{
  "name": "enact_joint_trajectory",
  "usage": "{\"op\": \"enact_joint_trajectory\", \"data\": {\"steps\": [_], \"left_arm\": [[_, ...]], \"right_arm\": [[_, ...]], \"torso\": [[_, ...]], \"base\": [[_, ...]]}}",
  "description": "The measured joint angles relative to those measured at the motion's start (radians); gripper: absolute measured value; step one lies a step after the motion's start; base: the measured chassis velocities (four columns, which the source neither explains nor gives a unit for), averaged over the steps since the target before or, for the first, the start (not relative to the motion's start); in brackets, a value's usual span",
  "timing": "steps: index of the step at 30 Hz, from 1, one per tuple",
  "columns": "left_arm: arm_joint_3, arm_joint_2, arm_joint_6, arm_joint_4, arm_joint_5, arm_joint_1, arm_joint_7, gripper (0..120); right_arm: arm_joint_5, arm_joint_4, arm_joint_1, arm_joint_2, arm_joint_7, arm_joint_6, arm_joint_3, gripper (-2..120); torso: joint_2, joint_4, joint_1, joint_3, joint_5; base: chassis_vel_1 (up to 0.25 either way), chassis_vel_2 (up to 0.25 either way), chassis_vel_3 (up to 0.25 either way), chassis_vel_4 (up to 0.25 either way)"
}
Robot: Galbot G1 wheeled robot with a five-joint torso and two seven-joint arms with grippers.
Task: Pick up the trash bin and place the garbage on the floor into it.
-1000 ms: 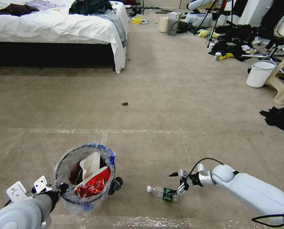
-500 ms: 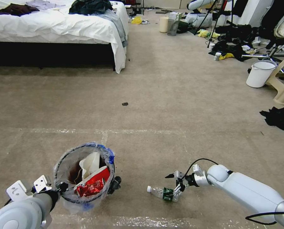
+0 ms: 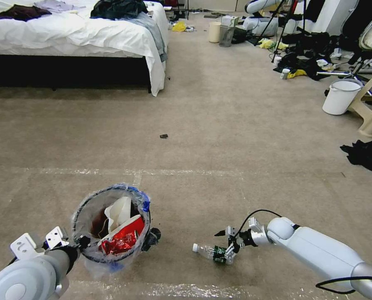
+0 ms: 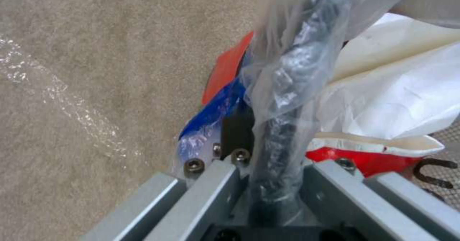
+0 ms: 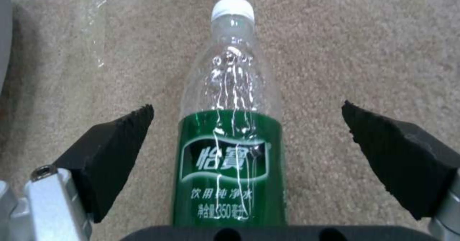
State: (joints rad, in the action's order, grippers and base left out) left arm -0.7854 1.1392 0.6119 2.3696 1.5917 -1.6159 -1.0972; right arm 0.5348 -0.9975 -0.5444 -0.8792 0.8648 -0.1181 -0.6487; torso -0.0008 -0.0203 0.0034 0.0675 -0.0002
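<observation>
1. The bottle [image 5: 229,136] is lying on its side on the floor [image 3: 219,125], just beside the trash bin [image 3: 111,225], with its white cap pointing toward the bin.
2. It is looking empty, so I judge it light, thin-walled and slippery; it may roll or dent under pressure. The green label band is seeming the best place to take hold.
3. The right gripper [image 5: 247,162] is hovering over the bottle, its jaws spread wide on both sides of the label and not touching it.
4. The left gripper [image 4: 268,169] is pinching the rim of the bin, with the crinkly bag caught between the jaws.
5. The lower part of the bottle is being cut off in the right wrist view. The litter inside the bin is partly visible around the white paper [image 3: 118,213].
</observation>
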Motion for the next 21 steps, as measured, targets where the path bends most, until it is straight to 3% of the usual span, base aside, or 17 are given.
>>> {"op": "enact_joint_trajectory", "data": {"steps": [21], "left_arm": [[0.010,-0.010,-0.001,-0.006,0.005,0.012,0.000,0]], "right_arm": [[0.003,0.069,0.009,-0.040,0.024,-0.010,-0.004,99]], "torso": [[0.000,0.0000,0.000,0.000,-0.0001]], "base": [[0.000,0.000,0.000,0.000]]}}
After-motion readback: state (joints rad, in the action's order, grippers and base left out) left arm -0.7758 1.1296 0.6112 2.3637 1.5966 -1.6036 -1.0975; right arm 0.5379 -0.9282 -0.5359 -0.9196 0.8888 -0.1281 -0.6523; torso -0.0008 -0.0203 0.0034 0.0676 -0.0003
